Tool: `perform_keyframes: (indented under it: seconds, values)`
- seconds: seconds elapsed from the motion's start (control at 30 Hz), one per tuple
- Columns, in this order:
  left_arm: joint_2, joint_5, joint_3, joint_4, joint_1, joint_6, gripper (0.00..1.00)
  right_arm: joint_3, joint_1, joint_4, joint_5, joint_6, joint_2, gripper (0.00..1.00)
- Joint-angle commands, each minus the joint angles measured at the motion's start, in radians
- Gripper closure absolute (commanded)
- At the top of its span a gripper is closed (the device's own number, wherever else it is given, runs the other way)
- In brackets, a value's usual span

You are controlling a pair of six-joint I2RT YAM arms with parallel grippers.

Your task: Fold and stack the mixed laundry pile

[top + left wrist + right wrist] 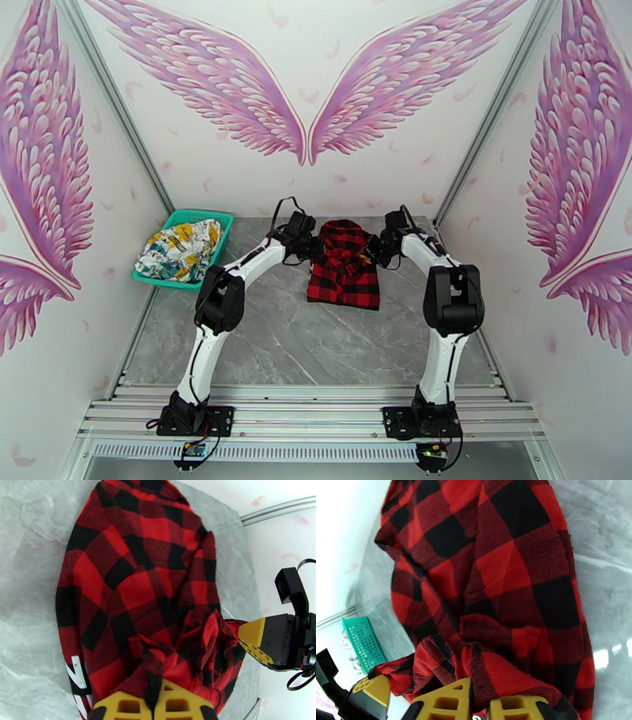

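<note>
grey marble table [316, 339] underneath it all. red-and-black plaid garment [344, 272] lies spread at the far middle. teal basket [201, 213] sits far left, holding the white cartoon-print garment [180, 249]. left gripper [152, 693] pinches bunched plaid on one side, and right gripper [480, 695] is clamped on plaid opposite.

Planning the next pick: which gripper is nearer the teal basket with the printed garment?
Left. The left gripper grips the plaid garment's basket-side edge; the right gripper grips its opposite edge, with the whole garment between it and the teal basket.
</note>
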Motion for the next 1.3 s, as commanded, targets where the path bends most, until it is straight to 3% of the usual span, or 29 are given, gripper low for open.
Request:
perform_keyframes:
  seconds: [0.0, 0.17, 0.23, 0.37, 0.5, 0.67, 0.8, 0.93, 1.27]
  values:
    - [0.070, 0.011, 0.075, -0.022, 0.019, 0.006, 1.00, 0.068, -0.015, 0.042, -0.051, -0.015, 0.067, 0.83]
    - [0.150, 0.030, 0.180, -0.043, 0.029, 0.006, 1.00, 0.132, -0.027, 0.040, -0.077, -0.024, 0.135, 0.81]
    - [0.159, 0.031, 0.190, -0.045, 0.033, 0.001, 0.96, 0.136, -0.034, 0.053, -0.092, -0.022, 0.141, 0.73]
    - [0.127, 0.015, 0.176, -0.044, 0.044, 0.012, 0.65, 0.133, -0.049, 0.064, -0.134, -0.021, 0.124, 0.53]
    - [0.056, -0.034, 0.170, -0.074, 0.049, 0.064, 0.50, 0.113, -0.063, 0.060, -0.146, -0.043, 0.065, 0.48]
    - [-0.051, -0.122, 0.145, -0.141, 0.055, 0.160, 0.47, 0.050, -0.082, 0.063, -0.143, -0.085, -0.046, 0.45]
    - [-0.197, -0.174, -0.010, -0.124, 0.048, 0.230, 0.45, -0.079, -0.082, 0.077, -0.119, -0.123, -0.161, 0.44]
    - [-0.300, -0.145, -0.168, -0.096, 0.006, 0.277, 0.45, -0.264, -0.076, 0.139, -0.124, -0.139, -0.273, 0.49]
    - [-0.177, -0.048, -0.185, -0.073, -0.110, 0.310, 0.52, -0.453, -0.017, 0.273, -0.185, -0.109, -0.271, 0.51]
